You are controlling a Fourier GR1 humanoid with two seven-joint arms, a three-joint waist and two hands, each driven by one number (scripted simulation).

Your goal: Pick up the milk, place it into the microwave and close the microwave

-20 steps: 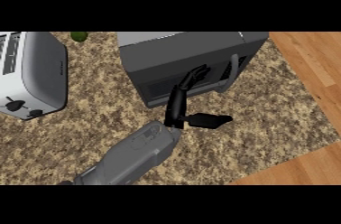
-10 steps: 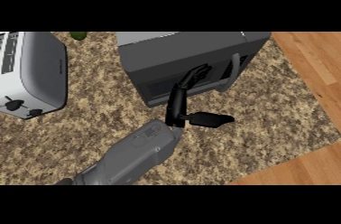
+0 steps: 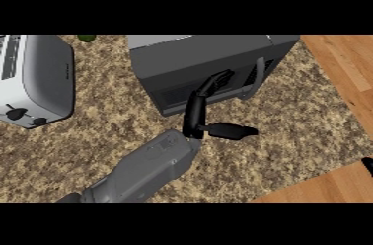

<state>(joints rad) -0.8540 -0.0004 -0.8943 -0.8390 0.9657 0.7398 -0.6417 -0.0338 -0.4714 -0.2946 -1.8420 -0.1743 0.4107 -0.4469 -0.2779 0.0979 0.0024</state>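
On the counter [image 3: 87, 140], speckled brown stone, stand one dark grey microwave [image 3: 204, 59] at the top middle and one silver toaster [image 3: 40, 78] at the left edge, well apart. The toaster shows two dark knobs on its near end. One small green thing [image 3: 87, 38], too small to tell what, lies between them at the far edge. The left robot hand [image 3: 195, 115] comes in on its grey forearm from the lower left. It is open: its straight fingers [image 3: 215, 83] lie against the microwave's front, just beside the one pale upright handle [image 3: 256, 77], and its thumb [image 3: 232, 131] sticks out to the right above the counter. The microwave's door looks closed, and the milk is nowhere to be seen. Wooden floor [image 3: 342, 56] borders the counter on the right. Only a black sliver of the right robot hand [image 3: 368, 166] shows at the right edge, and I cannot tell whether it is open or closed.
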